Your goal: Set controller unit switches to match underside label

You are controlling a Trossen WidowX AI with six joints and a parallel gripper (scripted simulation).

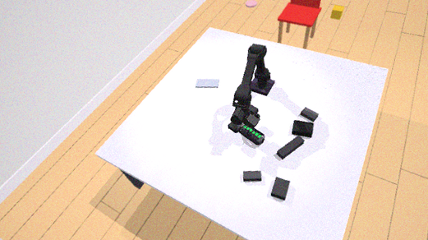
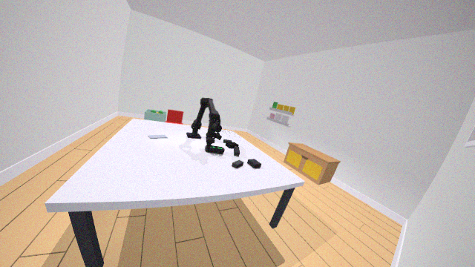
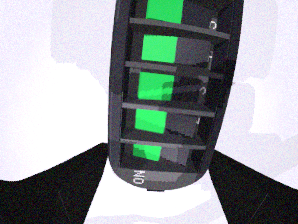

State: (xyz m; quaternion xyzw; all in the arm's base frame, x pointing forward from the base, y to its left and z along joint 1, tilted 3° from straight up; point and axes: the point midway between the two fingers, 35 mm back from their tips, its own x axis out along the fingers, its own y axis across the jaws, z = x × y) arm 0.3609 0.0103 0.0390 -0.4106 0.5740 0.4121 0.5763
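Observation:
The dark controller unit (image 1: 258, 137) (image 2: 215, 150) (image 3: 162, 178) is upright, with its rocker switches facing up toward the wrist camera. My gripper (image 1: 241, 127) (image 2: 210, 145) (image 3: 158, 152) is shut on the unit's near end, one finger on each long side. The wrist view shows five switches, each with a green part toward the left, the side of the "ON" mark; the far end is cut off by the frame. Which ends are pressed down is hard to tell. The underside label is hidden. Whether the base touches the bench (image 1: 159, 144) is unclear.
Dark modules lie to the right: a small block (image 1: 309, 114), a wider box (image 1: 303, 128) and a long bar (image 1: 290, 147). Two more blocks (image 1: 252, 175) (image 1: 280, 188) lie toward the front. A pale flat plate (image 1: 208, 83) (image 2: 157, 136) lies left of the arm's base.

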